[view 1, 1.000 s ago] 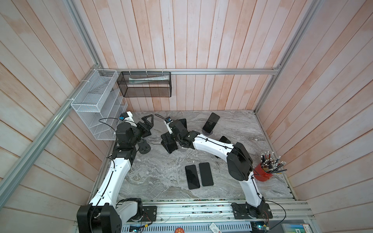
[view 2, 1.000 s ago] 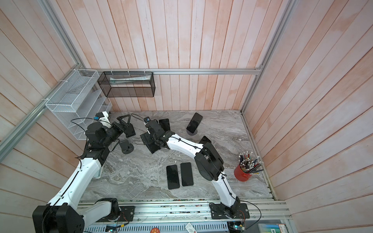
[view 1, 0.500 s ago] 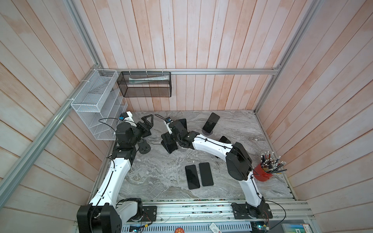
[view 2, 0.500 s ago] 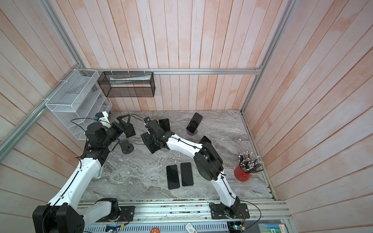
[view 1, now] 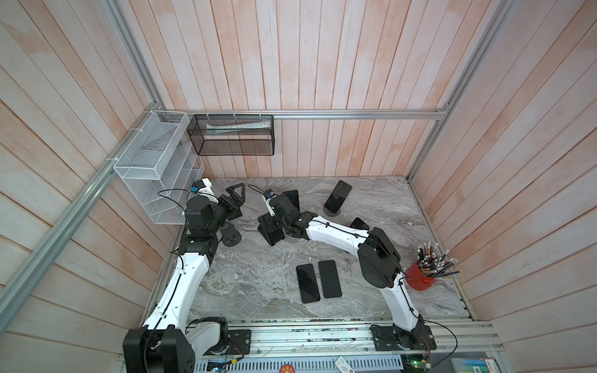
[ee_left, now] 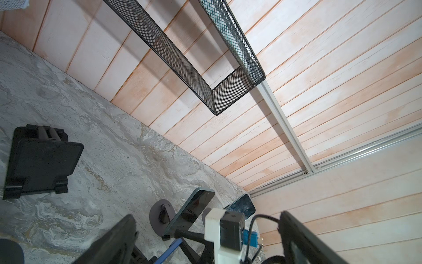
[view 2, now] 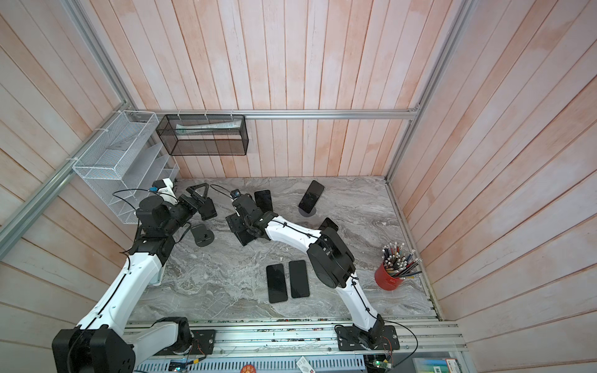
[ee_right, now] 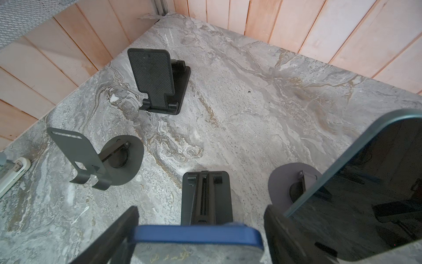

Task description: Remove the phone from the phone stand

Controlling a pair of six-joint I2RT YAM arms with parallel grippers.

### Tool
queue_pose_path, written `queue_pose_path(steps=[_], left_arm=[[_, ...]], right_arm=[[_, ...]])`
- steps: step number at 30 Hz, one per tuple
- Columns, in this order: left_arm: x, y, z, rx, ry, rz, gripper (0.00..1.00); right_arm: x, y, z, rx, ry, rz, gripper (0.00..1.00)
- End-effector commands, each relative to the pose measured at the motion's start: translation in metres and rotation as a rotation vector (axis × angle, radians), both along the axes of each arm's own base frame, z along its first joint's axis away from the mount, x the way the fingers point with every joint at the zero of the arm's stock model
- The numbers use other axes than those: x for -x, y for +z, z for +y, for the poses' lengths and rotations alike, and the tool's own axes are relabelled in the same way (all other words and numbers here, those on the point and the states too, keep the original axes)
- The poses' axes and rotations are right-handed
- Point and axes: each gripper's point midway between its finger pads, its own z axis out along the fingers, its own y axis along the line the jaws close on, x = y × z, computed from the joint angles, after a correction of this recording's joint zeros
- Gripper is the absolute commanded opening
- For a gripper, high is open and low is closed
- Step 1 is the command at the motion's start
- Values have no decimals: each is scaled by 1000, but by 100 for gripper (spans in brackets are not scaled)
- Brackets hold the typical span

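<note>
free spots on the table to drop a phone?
Bare marble between the left arm and the two flat phones, and along the right wall past the propped phone, behind the pencil cup. Crowded at back left: stands and both grippers.

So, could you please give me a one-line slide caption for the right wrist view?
Right claw straddling a blue-edged phone above its black stand, two empty stands beyond.
</note>
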Motion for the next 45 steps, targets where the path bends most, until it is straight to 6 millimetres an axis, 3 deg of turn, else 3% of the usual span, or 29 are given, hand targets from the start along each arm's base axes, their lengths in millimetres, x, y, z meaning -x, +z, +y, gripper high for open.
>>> queue_pose_path(steps=[1, 12, 22, 34, 45], left_arm=[[-1, -4, 1, 7, -8, -2, 98], [-2, -3, 3, 11, -3, -4, 98], [-4, -6, 7, 6, 7, 4, 97], [-5, -8, 8, 19, 3, 9, 97], [-4, -7, 10, 17, 11, 5, 97]], right_arm=[[3, -13, 2, 11, 4, 16, 85], [4, -18, 1, 34, 15, 17, 78], [8, -3, -3, 24, 4, -15, 73], [12, 36, -10, -33, -26, -65, 71], [15, 50, -10, -61, -32, -81, 69]])
